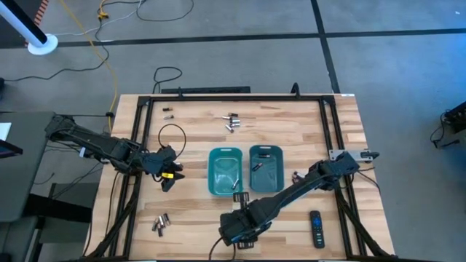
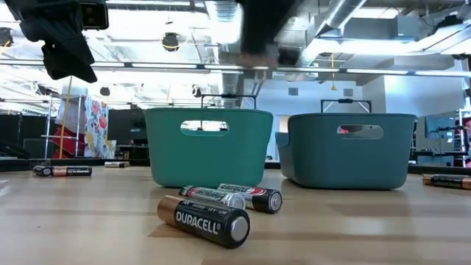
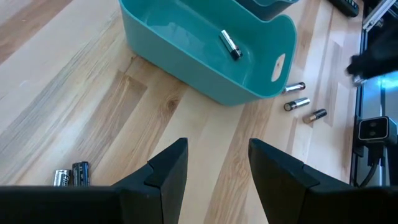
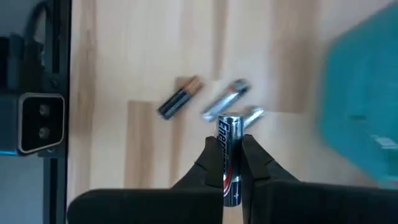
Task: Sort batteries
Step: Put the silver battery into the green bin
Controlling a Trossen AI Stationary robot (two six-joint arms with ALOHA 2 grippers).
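A: Gripping one item: the right gripper (image 4: pixel 231 163) has its jaws closed on a silvery battery (image 4: pixel 229 155), held upright between the fingers, above the wood.

B: Location of that gripper?

A: Near the table's front edge, in front of the left bin (image 1: pixel 225 171). Three loose cells (image 4: pixel 211 99) lie on the table below it: one dark with a copper end, two silvery.

B: Left gripper?

A: The left gripper (image 3: pixel 217 165) has its jaws spread apart, holding nothing. It hangs above bare wood, left of the left bin, at the table's left side.

B: Bins?

A: Two teal bins, side by side at the table's middle. The left bin holds one silvery cell with a dark end (image 3: pixel 231 45). The right bin (image 1: pixel 266 168) holds a dark battery.

B: Other batteries?

A: A cluster at the far middle (image 1: pixel 232 121). Two small pieces at the far left (image 1: pixel 167 112). A group at the near left (image 1: pixel 160 224). Something small just right of the right bin (image 1: pixel 296 177).

B: Other stock?

A: A black remote (image 1: pixel 316 228), near right. A cable loop (image 1: pixel 172 138), far left of the bins. The table (image 1: pixel 196 211) is pale wood in a black frame.
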